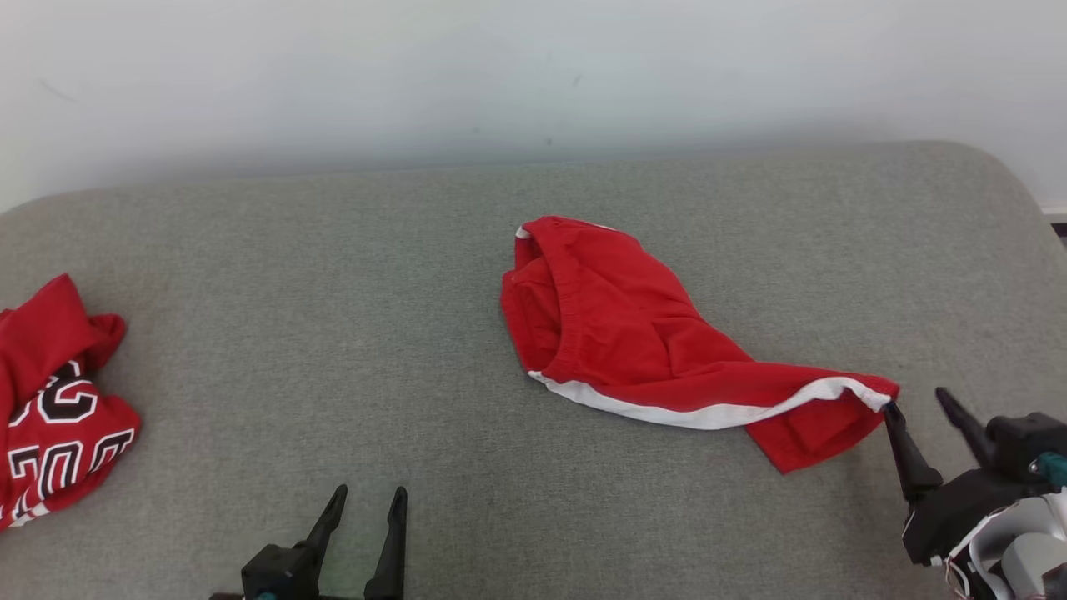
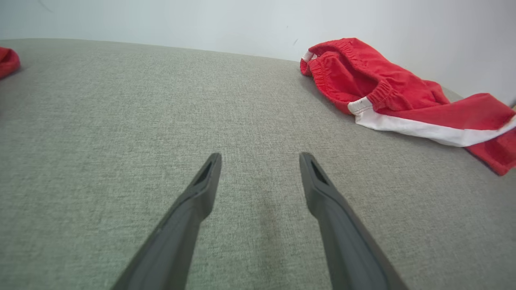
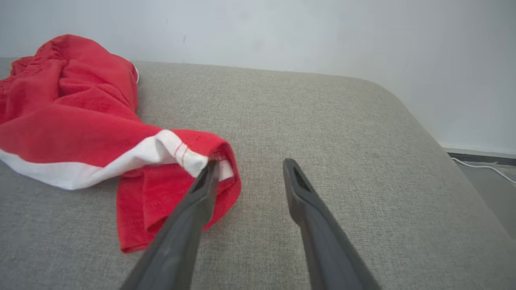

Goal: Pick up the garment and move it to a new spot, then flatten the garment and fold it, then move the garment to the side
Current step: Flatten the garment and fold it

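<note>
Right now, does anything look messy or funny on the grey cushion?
Yes. The red shorts lie crumpled and twisted, not flat, with one leg stretched out toward the open right gripper, whose near finger seems to touch the hem. A red lettered jersey sits bunched at the left edge of the cushion.

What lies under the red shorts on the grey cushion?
The grey cushion shows all around the red shorts, and one red leg flap is tucked beneath the white-trimmed edge. Whatever sits directly beneath the cloth is covered and cannot be seen.
</note>
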Available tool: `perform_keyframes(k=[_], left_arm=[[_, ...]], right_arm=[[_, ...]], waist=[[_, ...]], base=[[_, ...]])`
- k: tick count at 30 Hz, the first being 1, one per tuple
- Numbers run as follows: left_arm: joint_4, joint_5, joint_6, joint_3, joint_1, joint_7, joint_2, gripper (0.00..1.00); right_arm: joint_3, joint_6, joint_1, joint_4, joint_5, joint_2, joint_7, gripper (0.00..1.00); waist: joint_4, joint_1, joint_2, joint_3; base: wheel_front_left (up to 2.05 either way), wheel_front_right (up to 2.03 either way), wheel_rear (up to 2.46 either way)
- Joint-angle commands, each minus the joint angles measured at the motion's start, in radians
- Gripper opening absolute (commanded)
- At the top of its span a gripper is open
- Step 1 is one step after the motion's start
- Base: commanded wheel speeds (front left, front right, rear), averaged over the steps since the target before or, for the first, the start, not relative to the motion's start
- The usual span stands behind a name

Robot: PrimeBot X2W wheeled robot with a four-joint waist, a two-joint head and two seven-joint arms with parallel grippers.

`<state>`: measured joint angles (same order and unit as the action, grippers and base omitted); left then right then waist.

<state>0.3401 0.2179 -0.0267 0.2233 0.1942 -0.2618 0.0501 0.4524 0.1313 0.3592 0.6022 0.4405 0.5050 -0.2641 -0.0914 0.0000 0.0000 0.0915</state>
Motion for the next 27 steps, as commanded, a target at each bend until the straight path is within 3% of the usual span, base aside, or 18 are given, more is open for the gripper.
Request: perform_keyframes(k=[1, 14, 20, 27], left_arm=[[-0.002, -0.001, 0.006, 0.001, 0.015, -0.005, 0.000, 1.00], [0.028, -0.020, 0.059, 0.099, 0.137, -0.005, 0.001, 1.00], [0.088, -0.036, 0.084, 0.141, 0.236, -0.005, 0.001, 1.00], [0.165, -0.070, 0.076, 0.105, 0.320, -0.005, 0.001, 1.00]], right_arm=[[-0.008, -0.001, -0.001, -0.006, -0.001, -0.005, -0.001, 1.00], [-0.273, -0.001, -0.065, -0.122, -0.181, -0.128, -0.001, 1.00], [-0.302, -0.001, -0.082, -0.159, -0.216, -0.186, -0.001, 1.00], [-0.303, -0.001, -0.073, -0.183, -0.225, -0.222, -0.001, 1.00]], waist=[[-0.008, 0.0000, 0.0000, 0.000], [-0.094, 0.0000, 0.0000, 0.022], [-0.173, 0.0000, 0.0000, 0.063], [-0.260, 0.0000, 0.0000, 0.107]], base=[[0.00, 0.00, 0.00], [0.00, 0.00, 0.00], [0.00, 0.00, 0.00], [0.00, 0.00, 0.00]])
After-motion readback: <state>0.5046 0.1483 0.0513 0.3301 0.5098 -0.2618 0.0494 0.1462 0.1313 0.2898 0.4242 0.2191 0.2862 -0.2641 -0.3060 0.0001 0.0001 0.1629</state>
